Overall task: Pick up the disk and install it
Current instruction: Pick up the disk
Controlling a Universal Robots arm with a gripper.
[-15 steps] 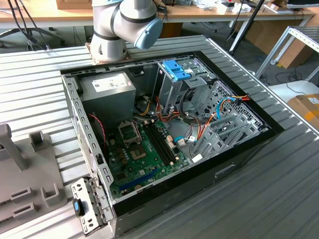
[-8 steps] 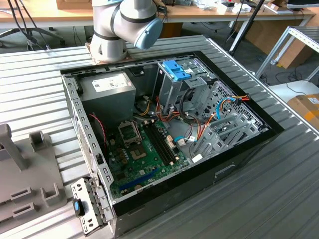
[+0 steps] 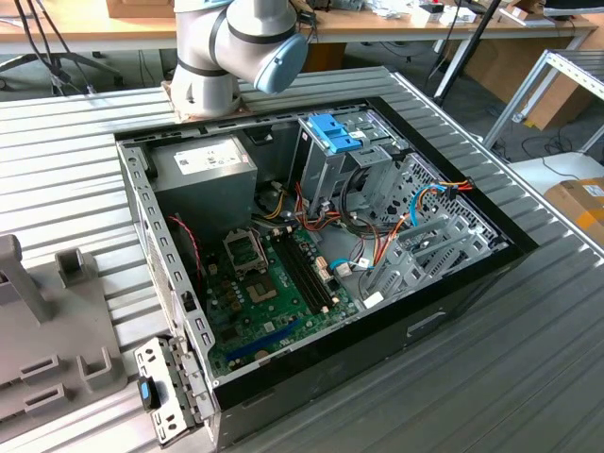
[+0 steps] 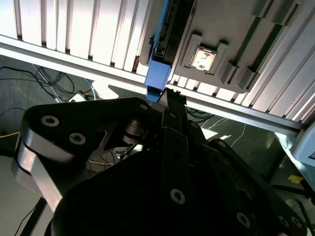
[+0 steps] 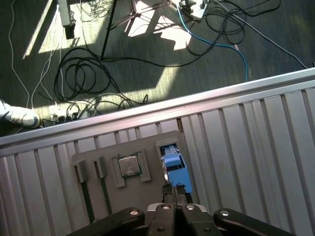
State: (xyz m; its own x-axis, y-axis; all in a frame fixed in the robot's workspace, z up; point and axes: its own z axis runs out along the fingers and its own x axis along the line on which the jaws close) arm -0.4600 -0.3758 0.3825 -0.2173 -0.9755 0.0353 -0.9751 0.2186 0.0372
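— Where is the disk (image 5: 172,162) sitting right now?

— It is standing on edge in a slot of the grey holder plate (image 5: 98,147), just beside the processor chip (image 5: 129,165) that is lying in the neighbouring pocket. The plate is resting on the ribbed metal table (image 5: 256,142).

— And the gripper (image 5: 173,192)?

— It is hanging close to that slot, pointing at the disk. In the second wrist view its tip is sitting just short of the disk's blue end tab (image 4: 158,73), and I am not seeing contact. The jaws are looking pressed together with no gap between them, and they are gripping nothing.

— What is the exterior view showing?

— The open computer case (image 3: 453,302) is lying in the middle of the table with its motherboard (image 3: 269,283) facing up. The arm's base (image 3: 226,47) is standing at eleven o'clock. The drive cage with its blue latch (image 3: 335,132) is rising at about one o'clock from the motherboard, and a grey tray (image 3: 47,330) is lying at eight o'clock.
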